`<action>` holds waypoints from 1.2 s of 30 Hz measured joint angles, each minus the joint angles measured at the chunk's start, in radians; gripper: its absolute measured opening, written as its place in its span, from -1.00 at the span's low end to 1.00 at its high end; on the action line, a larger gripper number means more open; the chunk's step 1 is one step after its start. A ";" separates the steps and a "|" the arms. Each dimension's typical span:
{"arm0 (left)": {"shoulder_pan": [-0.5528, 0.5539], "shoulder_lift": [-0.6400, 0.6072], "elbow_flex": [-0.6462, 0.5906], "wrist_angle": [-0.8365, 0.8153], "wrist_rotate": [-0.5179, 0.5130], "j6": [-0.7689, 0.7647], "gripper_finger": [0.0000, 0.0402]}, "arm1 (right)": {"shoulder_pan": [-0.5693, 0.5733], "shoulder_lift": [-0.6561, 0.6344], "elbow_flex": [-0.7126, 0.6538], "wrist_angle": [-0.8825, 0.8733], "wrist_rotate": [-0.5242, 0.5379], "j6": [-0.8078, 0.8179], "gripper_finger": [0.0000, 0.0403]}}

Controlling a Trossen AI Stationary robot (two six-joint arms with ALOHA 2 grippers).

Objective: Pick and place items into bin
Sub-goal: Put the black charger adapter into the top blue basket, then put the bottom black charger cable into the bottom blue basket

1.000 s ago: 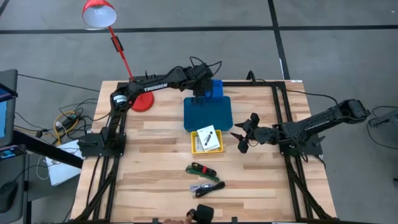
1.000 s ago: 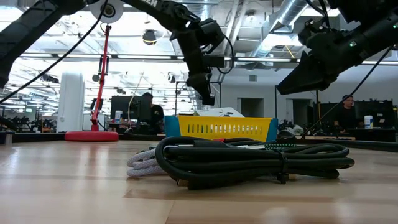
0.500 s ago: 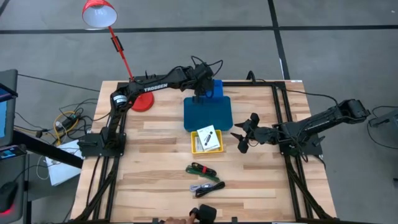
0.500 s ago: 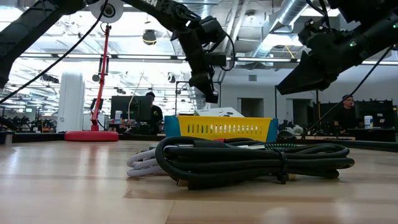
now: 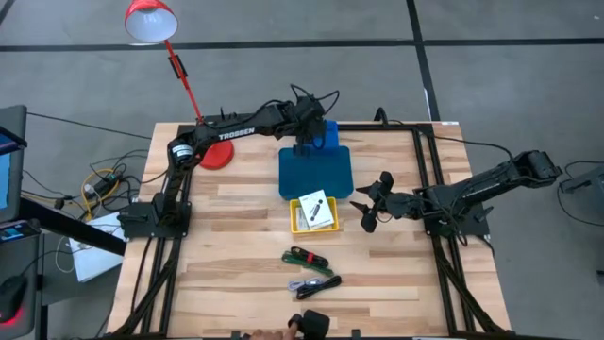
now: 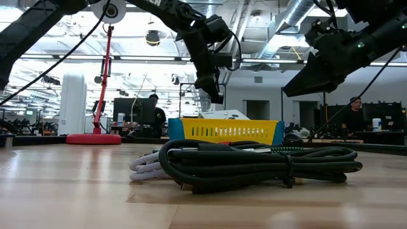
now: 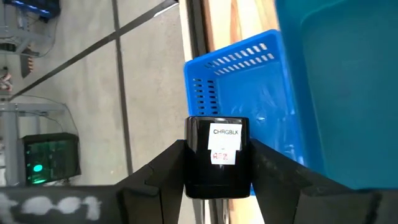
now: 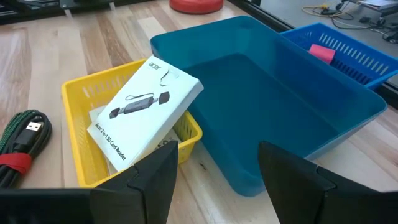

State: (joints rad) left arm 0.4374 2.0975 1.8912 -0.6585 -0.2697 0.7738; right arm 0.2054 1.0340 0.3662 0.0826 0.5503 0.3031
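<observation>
Wooden tabletop carries three bins at its middle — a teal bin [image 5: 315, 171], a small blue basket [image 7: 239, 93] behind it at the far edge, and a yellow basket [image 5: 300, 223] with a white box [image 8: 146, 106] nearer the front. Left gripper [image 7: 217, 177] hangs over the blue basket, fingers clamping a black block [image 7: 217, 158]; over the last second it has slid slightly toward the basket and its jaws have eased a little wider, so release looks imminent, though the block remains held. Right gripper [image 5: 370, 206] waits open beside the yellow basket, unmoved, with a green-and-black cable [image 5: 307, 257] and a grey cable [image 5: 304, 283] left on the table.
</observation>
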 joint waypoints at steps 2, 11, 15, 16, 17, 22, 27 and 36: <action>0.000 0.000 0.000 0.003 -0.008 0.010 -0.28 | 0.000 0.000 0.000 0.000 0.000 0.000 0.06; -0.002 0.000 0.000 0.032 -0.010 0.021 -0.14 | 0.000 0.000 0.000 0.000 0.000 0.001 0.06; -0.006 -0.001 0.000 0.032 -0.011 0.022 -0.08 | 0.000 0.000 0.000 0.000 0.000 0.001 0.06; -0.007 -0.001 0.000 0.032 -0.011 0.021 -0.07 | 0.000 0.000 0.000 0.000 0.000 0.001 0.06; -0.007 -0.001 0.000 0.032 -0.011 0.021 -0.07 | 0.000 0.000 0.000 0.000 0.000 0.001 0.06; -0.007 -0.001 0.000 0.031 -0.003 0.018 -0.10 | 0.000 0.000 0.000 0.000 0.000 0.001 0.06; -0.032 -0.001 0.000 -0.014 -0.108 0.018 -0.11 | 0.000 0.000 0.000 0.000 -0.003 0.001 0.06; -0.191 -0.008 0.000 -0.330 -0.306 -0.187 -0.11 | 0.039 0.000 0.000 0.050 -0.081 -0.086 0.06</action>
State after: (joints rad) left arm 0.2460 2.0896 1.8908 -0.9887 -0.5753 0.5866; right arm 0.2444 1.0340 0.3666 0.1321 0.4693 0.2172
